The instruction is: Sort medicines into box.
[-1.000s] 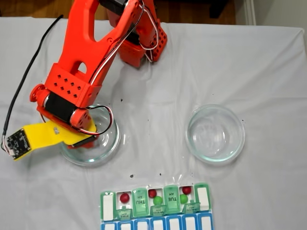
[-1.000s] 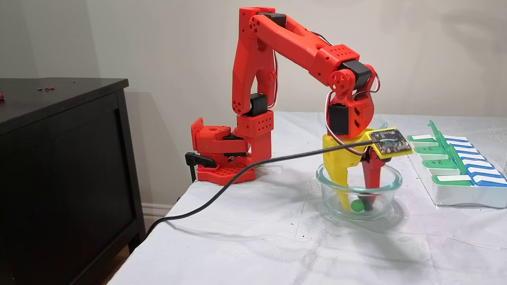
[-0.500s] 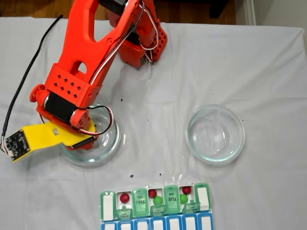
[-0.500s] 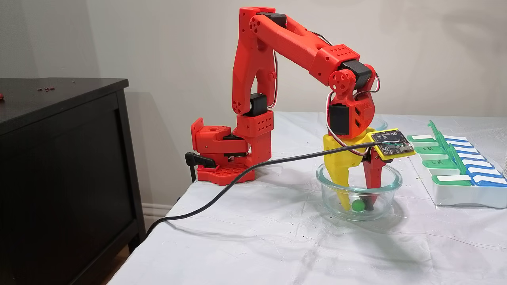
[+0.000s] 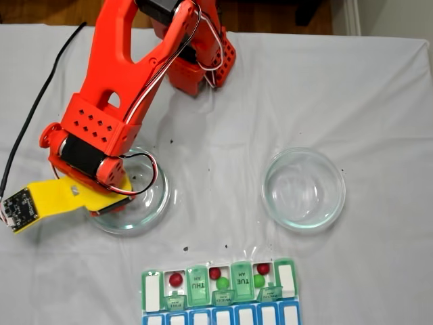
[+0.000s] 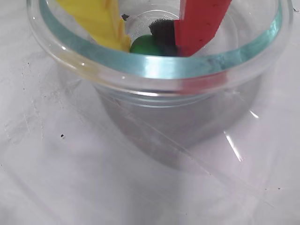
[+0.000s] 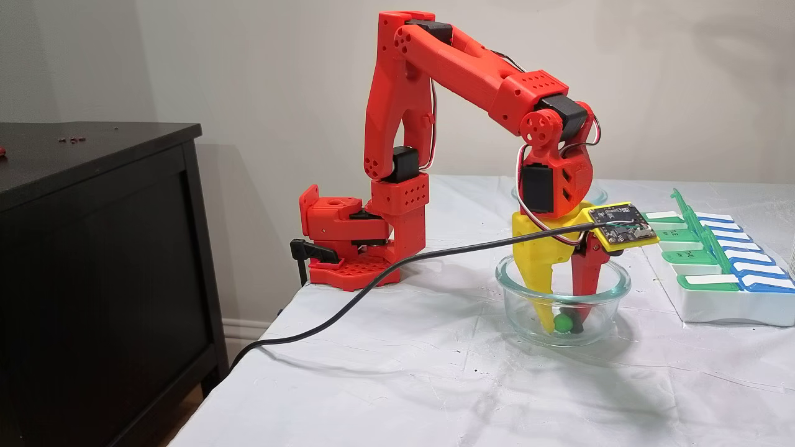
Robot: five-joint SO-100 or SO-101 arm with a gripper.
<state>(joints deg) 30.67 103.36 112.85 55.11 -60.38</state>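
My gripper [image 7: 564, 326] reaches down into the left glass dish [image 5: 160, 198], its yellow and red fingers shut on a green medicine ball [image 7: 563, 321]. In the wrist view the green ball [image 6: 142, 45] sits pinched between the yellow fingertip [image 6: 117, 37] and the black pad of the red finger [image 6: 164, 33]. The box [image 5: 154, 291] lies at the table's near edge in a fixed view, some green lids open. Inside it rest red balls [image 5: 176, 278] and green balls [image 5: 222, 283], spread over three compartments. From the side, the box [image 7: 714, 307] stands right of the dish.
A second glass dish [image 5: 303, 157] stands to the right with nothing in it. The camera cable [image 7: 372, 279] trails off the table's left edge. A black cabinet [image 7: 99, 261] stands beside the table. Tiny black specks [image 5: 170, 143] dot the white cloth.
The fingers have drawn together around the green ball in the dish. The wrist has shifted slightly toward the lower left in the top-down fixed view.
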